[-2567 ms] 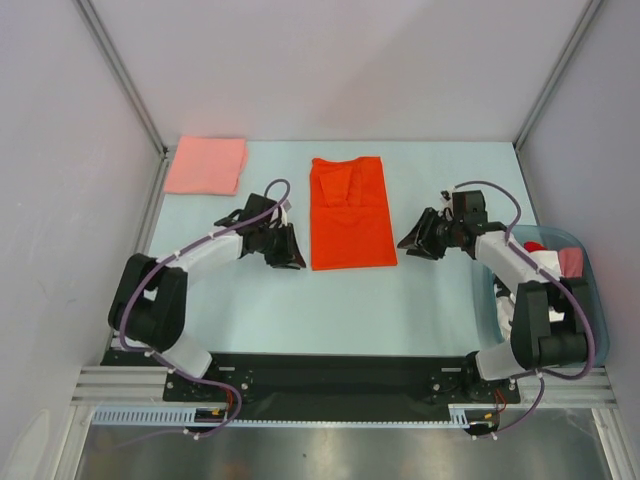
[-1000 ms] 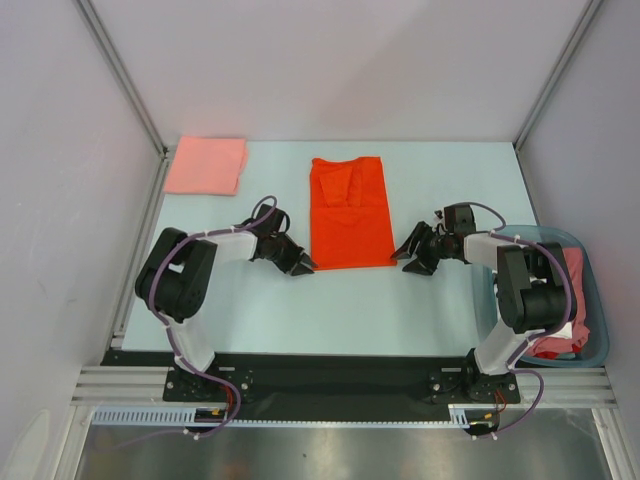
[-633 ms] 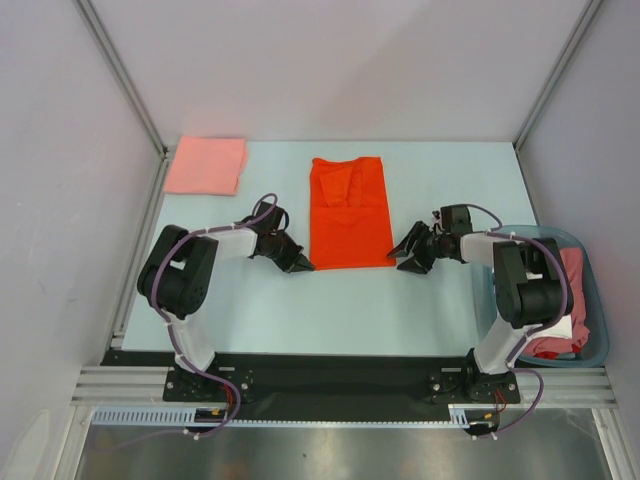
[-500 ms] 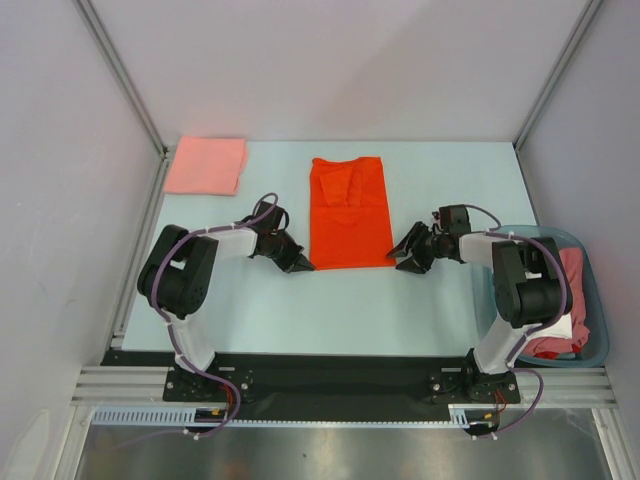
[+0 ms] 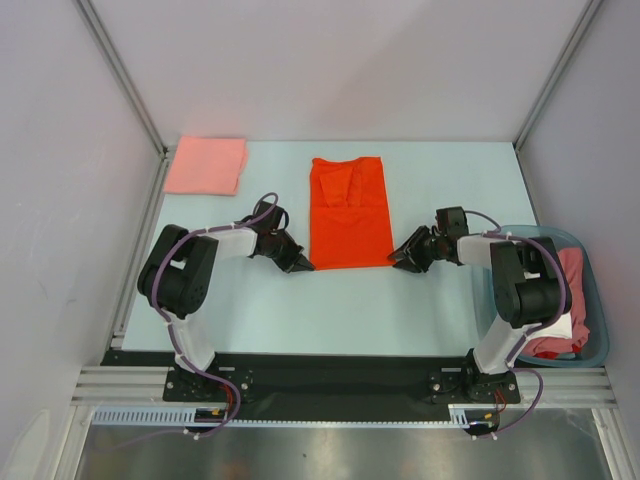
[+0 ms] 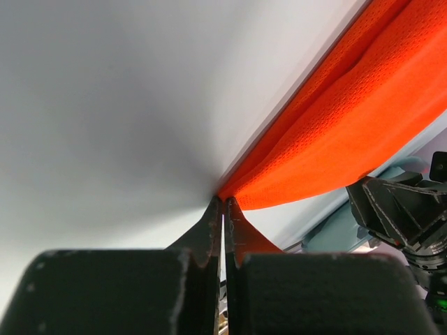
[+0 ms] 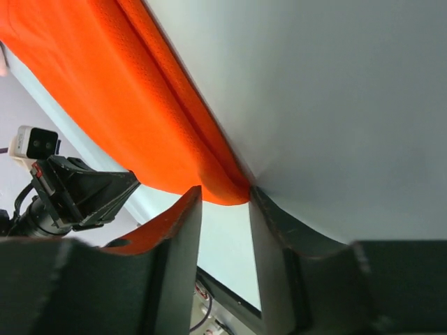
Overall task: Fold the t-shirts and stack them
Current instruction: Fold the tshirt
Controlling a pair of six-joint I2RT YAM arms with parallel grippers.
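An orange t-shirt (image 5: 349, 215) lies flat in the middle of the table, folded into a long strip. My left gripper (image 5: 303, 265) is at its near left corner. In the left wrist view the gripper (image 6: 223, 201) is shut with the corner of the orange cloth (image 6: 349, 118) pinched at its tips. My right gripper (image 5: 398, 260) is at the near right corner. In the right wrist view it (image 7: 225, 195) is open, its jaws standing either side of the shirt's corner (image 7: 119, 91). A folded pink t-shirt (image 5: 206, 165) lies at the far left corner.
A blue basket (image 5: 590, 290) holding red, pink and white clothes stands at the right edge, beside the right arm. Grey walls with metal posts enclose the table on three sides.
Both grippers came down from beside the shirt to its near corners. In the last half second the right gripper edged left onto the corner; the left one held still.
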